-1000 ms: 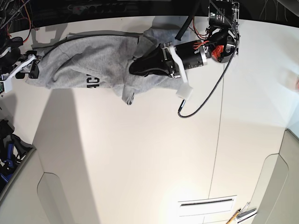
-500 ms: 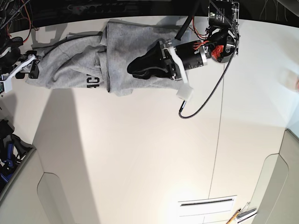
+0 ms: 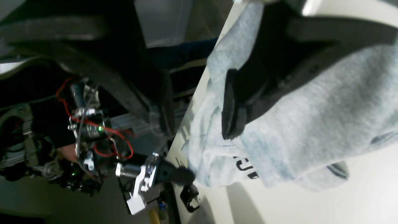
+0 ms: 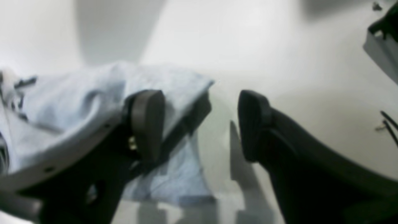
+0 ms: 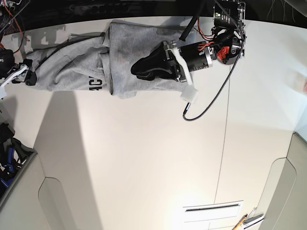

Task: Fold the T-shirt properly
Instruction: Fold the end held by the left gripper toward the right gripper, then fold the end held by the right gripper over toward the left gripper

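1. T-shirt [image 5: 91, 67]: heather-grey knit, soft + rumpled, lies along far edge of the white table [image 5: 144, 158]. One plain panel is doubled over the middle; its fold edge runs straight across the garment. Black block letters [image 5: 96, 85] peek out at the near hem, just left of that fold edge.
2. In left wrist view the fabric [image 3: 311, 124] looks mottled grey w/ faint blue cast, draped in thick folds; partial black lettering [image 3: 245, 168] shows near its lower edge.
3. Left gripper [image 5: 140, 68]: black, curved fingers, held above the folded panel, right of the lettering. Left wrist view shows two black fingers apart, w/ cloth below them. Fingers are part open, not pinching the cloth.
4. Right gripper [image 4: 200, 124]: fingers spread wide, the shirt's edge and bare table between them. One dark rounded pad [image 4: 147, 121] sits over the shirt's edge [image 4: 174, 93]; other pad [image 4: 253, 124] is off the cloth, above bare table. In base view it's at the shirt's far-left end [image 5: 29, 77], well apart from the lettering.
5. Table top: smooth, matte white, one thin seam [image 5: 223, 143] running front to back, right of the shirt.
6. Black cable [image 5: 211, 98] loops off the left arm to its wrist camera, right of the shirt.
7. Containers: a low grey bin [image 5: 12, 163] at the base view's left edge, near side of the shirt; dark + blue items in it, too small to ID.
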Robot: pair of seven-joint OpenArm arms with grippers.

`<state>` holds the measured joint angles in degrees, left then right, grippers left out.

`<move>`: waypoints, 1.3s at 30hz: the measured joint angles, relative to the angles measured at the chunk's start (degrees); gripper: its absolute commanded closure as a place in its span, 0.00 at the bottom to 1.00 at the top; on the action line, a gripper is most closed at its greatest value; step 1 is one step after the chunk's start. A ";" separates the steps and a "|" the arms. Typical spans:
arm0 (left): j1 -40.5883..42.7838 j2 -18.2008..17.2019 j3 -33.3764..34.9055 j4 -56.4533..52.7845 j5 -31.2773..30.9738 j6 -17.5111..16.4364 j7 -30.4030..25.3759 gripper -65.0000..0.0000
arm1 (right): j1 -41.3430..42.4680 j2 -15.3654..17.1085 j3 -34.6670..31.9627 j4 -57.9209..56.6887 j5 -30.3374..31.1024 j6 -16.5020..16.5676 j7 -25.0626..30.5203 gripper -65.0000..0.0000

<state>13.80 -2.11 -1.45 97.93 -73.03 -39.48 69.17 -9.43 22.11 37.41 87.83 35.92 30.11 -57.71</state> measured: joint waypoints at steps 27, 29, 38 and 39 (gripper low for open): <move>1.29 -0.31 -16.22 2.01 9.53 -0.02 1.14 1.00 | 4.50 0.59 0.07 -8.70 17.86 2.89 -16.33 1.00; 3.02 -1.64 -18.10 2.01 12.24 -0.02 0.20 1.00 | 4.48 0.55 0.07 -4.92 22.14 2.86 -18.95 1.00; 5.73 -3.43 -22.29 1.99 26.45 0.00 -5.55 1.00 | 4.48 -6.29 0.09 12.66 32.44 3.17 -23.12 1.00; 5.70 -3.37 -22.27 1.99 26.29 0.00 -5.57 1.00 | 4.46 -8.41 0.07 13.97 32.70 3.15 -23.15 1.00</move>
<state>19.51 -5.48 -23.73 99.92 -46.74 -39.48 63.59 -4.97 13.69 37.47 101.80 68.62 33.26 -80.86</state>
